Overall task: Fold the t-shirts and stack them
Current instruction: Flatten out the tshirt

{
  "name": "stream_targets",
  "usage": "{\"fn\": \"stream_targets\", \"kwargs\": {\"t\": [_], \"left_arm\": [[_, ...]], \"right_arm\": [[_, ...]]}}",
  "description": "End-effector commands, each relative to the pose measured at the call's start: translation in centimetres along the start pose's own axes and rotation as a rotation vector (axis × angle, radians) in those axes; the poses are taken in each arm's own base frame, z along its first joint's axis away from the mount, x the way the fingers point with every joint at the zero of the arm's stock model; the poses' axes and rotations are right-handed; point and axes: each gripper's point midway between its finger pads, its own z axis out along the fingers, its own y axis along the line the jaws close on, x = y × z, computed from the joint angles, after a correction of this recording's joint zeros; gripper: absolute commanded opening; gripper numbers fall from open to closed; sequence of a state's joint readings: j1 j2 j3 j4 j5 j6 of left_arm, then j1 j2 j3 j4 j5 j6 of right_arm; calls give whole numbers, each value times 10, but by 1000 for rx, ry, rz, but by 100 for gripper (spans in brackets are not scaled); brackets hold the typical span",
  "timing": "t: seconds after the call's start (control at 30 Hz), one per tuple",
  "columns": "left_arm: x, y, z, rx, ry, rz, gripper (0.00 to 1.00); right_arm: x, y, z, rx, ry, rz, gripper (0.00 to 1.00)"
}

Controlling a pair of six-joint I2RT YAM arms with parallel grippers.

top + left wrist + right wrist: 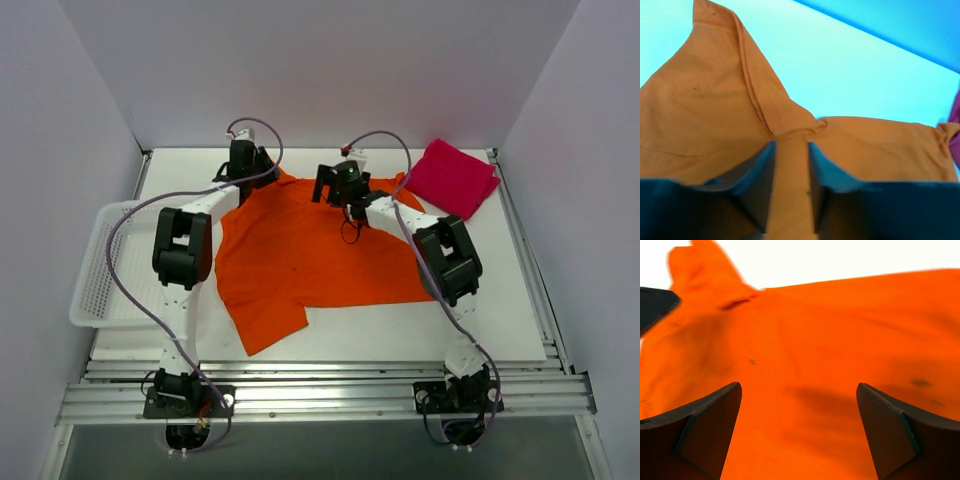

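The orange t-shirt point(310, 250) lies spread across the middle of the table, one sleeve toward the near edge. My left gripper point(246, 166) is at the shirt's far left corner. In the left wrist view its fingers point(791, 146) are slightly apart over the orange cloth point(715, 110), which bunches just ahead of the tips. My right gripper point(338, 188) hovers over the shirt's far edge. In the right wrist view it point(799, 390) is wide open and empty above the orange cloth point(830, 330). The red t-shirt point(455, 178) lies folded at the far right.
A white mesh basket point(103, 268) stands at the table's left edge beside the left arm. White walls close in the back and both sides. A metal rail point(320, 395) runs along the near edge. An edge of the red shirt point(955, 125) shows in the left wrist view.
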State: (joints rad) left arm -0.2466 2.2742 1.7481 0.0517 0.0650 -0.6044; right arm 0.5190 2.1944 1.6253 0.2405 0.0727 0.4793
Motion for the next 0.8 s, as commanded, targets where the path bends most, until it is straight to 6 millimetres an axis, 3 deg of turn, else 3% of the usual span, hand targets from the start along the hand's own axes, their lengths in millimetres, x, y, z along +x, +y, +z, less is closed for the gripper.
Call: {"fn": "stream_targets", "kwargs": {"t": [0.0,0.03,0.17,0.77], "left_arm": [[13,8,14,-41,70,11,45],[15,10,16,-44,75,9,48],[15,11,23,-53,76,2,49],[13,15,54,-69,51,-20,48]], "right_arm": [[-22,-37,-24,126,-98,0,94],[-9,-48,-26,148,-75,-6,94],[-8,-61,-37,173,-83,5,93],[6,-57,-19,127,-44,19,89]]}}
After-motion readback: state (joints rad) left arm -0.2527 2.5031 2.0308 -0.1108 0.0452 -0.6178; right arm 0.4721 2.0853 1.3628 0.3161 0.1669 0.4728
